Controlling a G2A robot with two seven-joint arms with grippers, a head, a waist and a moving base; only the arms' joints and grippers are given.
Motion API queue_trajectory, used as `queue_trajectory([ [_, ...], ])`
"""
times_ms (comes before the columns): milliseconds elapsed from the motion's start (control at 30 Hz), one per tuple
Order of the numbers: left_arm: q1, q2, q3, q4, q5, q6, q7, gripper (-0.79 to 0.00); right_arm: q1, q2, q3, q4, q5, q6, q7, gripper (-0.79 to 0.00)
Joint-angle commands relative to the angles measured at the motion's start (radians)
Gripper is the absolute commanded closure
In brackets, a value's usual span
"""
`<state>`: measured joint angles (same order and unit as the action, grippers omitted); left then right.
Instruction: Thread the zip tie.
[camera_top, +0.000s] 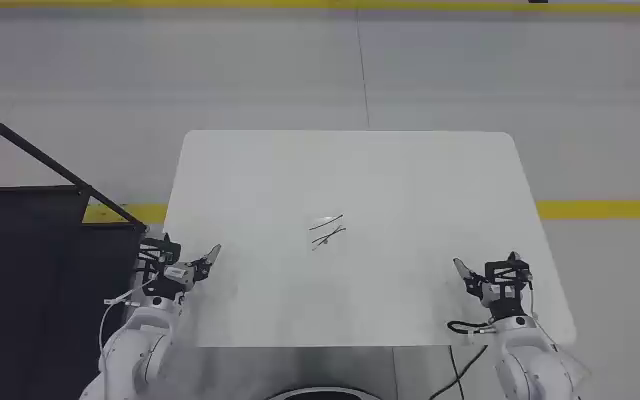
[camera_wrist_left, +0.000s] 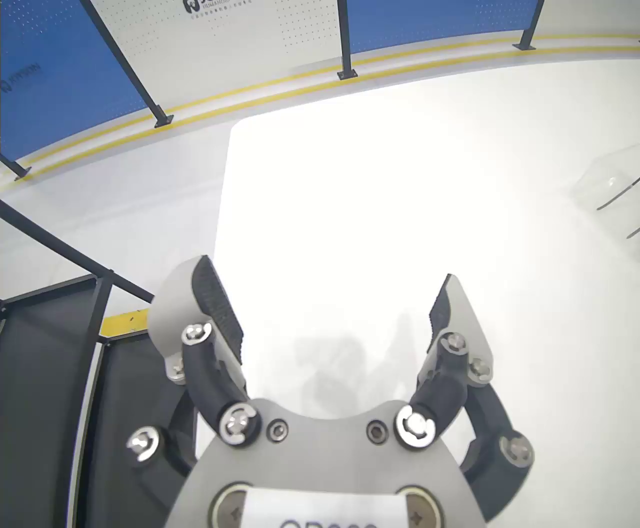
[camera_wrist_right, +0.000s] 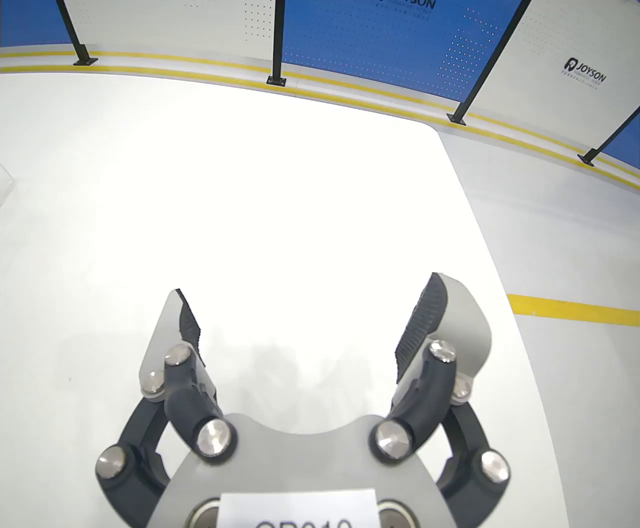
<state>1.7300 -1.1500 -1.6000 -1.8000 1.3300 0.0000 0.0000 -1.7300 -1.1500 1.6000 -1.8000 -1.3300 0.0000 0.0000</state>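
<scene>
Bench (camera_top: 420, 180): white, rounded corners, standing on a grey floor (camera_top: 300, 70) with yellow lines.

Left claw (camera_top: 185, 252) hangs over the near left corner of the bench, right at its left edge. In the left wrist view the left claw (camera_wrist_left: 325, 280) is spread wide, with ribbed pads (camera_wrist_left: 220, 305) facing each other and only bare bench between them. It holds nothing.

Right claw (camera_top: 488, 265) is over the near right corner, inside the edge. In its own wrist view the right claw (camera_wrist_right: 305, 290) is also spread wide and grips nothing.

Zip tie (camera_top: 330, 236): a thin dark strip lying flat near mid-bench, slanted. A second strip (camera_top: 326, 222) sits just behind it, roughly parallel and close. I cannot tell whether they touch or are one piece.

Both strips are well apart from either claw, roughly between the two and farther out on the bench, a bit nearer the left one.

In the left wrist view a strip end (camera_wrist_left: 617, 197) shows at the frame edge, beside a clear film (camera_wrist_left: 597, 175). I can't tell what the film is.
</scene>
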Motion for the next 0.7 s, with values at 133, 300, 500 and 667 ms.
queue_trajectory([
  [133, 0.0, 0.0, 0.0, 0.0, 0.0, 0.0, 0.0, -0.785, 0.0, 0.0, 0.0, 0.0, 0.0, 0.0, 0.0, -0.784],
  [300, 0.0, 0.0, 0.0, 0.0, 0.0, 0.0, 0.0, -0.784, 0.0, 0.0, 0.0, 0.0, 0.0, 0.0, 0.0, -0.784],
  [500, 0.002, -0.001, 0.0, -0.01, -0.019, -0.037, 0.017, -0.785, 0.002, 0.0, -0.004, -0.008, -0.001, -0.017, -0.009, -0.785],
  [667, 0.003, 0.004, -0.033, -0.024, -0.106, -0.164, -0.007, -0.785, 0.012, 0.002, -0.017, -0.036, 0.028, -0.154, -0.009, -0.785],
])
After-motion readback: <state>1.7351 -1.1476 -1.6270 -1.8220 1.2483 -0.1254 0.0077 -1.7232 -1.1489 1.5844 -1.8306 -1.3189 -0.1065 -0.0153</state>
